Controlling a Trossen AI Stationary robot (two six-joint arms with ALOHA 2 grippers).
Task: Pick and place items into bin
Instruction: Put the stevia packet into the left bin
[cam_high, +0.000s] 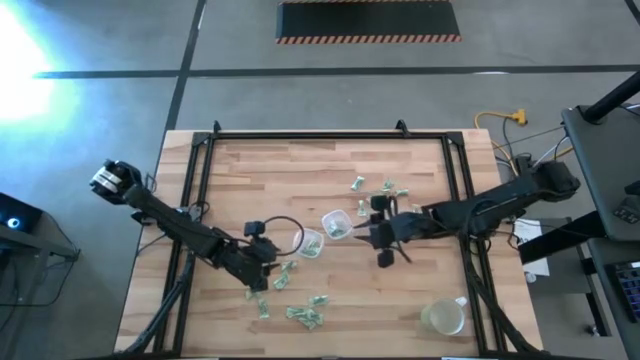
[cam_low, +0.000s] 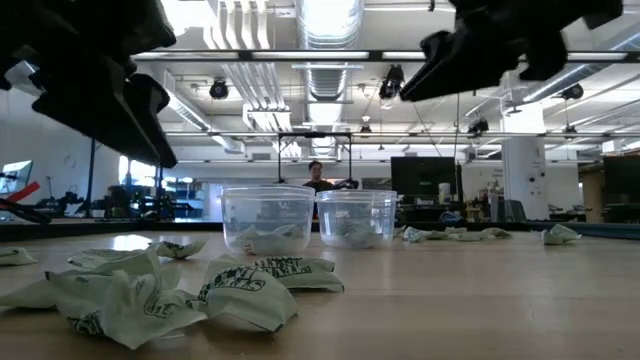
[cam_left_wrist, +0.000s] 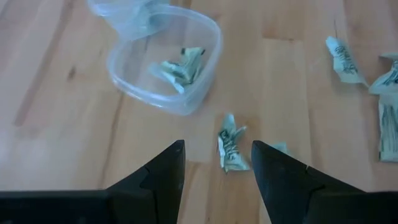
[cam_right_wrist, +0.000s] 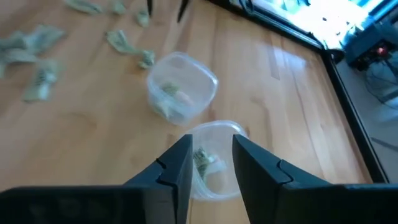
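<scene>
Left gripper (cam_left_wrist: 215, 163) hangs fingers spread over one crumpled wrapper piece (cam_left_wrist: 231, 142) on the wood table (cam_high: 250, 180), nothing held. Just beyond it, a clear tub (cam_left_wrist: 166, 59) holding two or three pieces. Right gripper (cam_right_wrist: 210, 163), fingers parted and empty, hovers over a second clear tub (cam_right_wrist: 211, 163) with pieces inside; the two tubs sit side by side. Loose pieces lie scattered around, roughly a dozen. One mug (cam_high: 444, 317) stands well apart at the table's near right corner.
</scene>
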